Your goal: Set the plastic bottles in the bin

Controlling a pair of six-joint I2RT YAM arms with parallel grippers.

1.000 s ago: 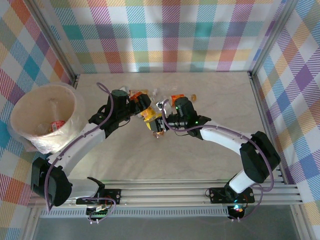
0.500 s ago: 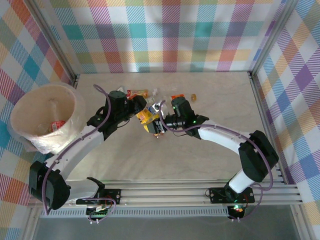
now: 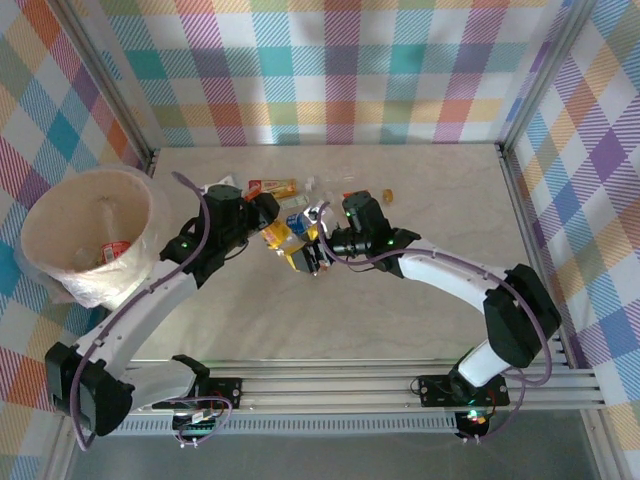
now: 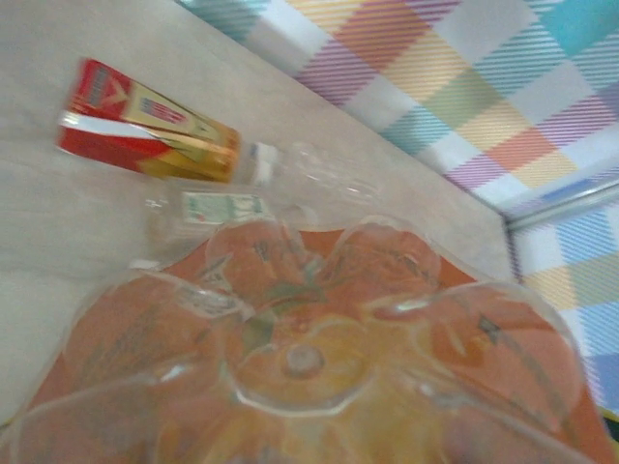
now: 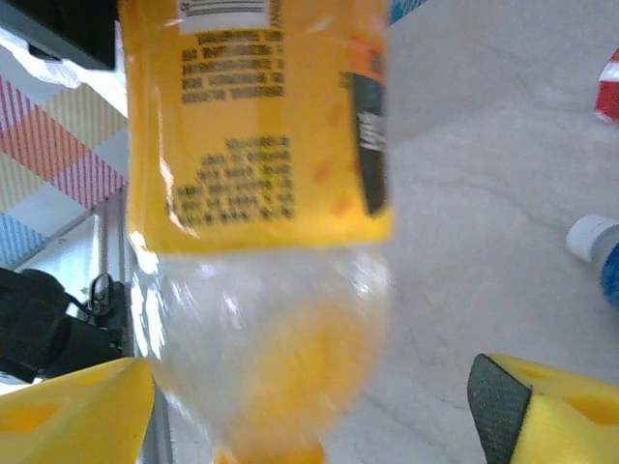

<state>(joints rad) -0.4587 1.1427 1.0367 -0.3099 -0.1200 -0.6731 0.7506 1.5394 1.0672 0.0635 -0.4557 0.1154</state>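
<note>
A clear plastic bottle with a yellow-orange label hangs above the table centre, and my left gripper is shut on it. In the left wrist view its ribbed base covers the lower half and hides the fingers. My right gripper is open at the bottle's other end. In the right wrist view its yellow fingers stand wide apart on both sides of the bottle. The bin stands at the far left with a red-labelled bottle inside.
More bottles lie at the back of the table: a red-and-yellow one, a clear one, an orange one and a blue-labelled one with a white cap. Checked walls and metal rails border the table.
My left gripper has shut on the bottle and drawn it left, toward the bin. My right gripper, which held the bottle before, has opened and let it go.
</note>
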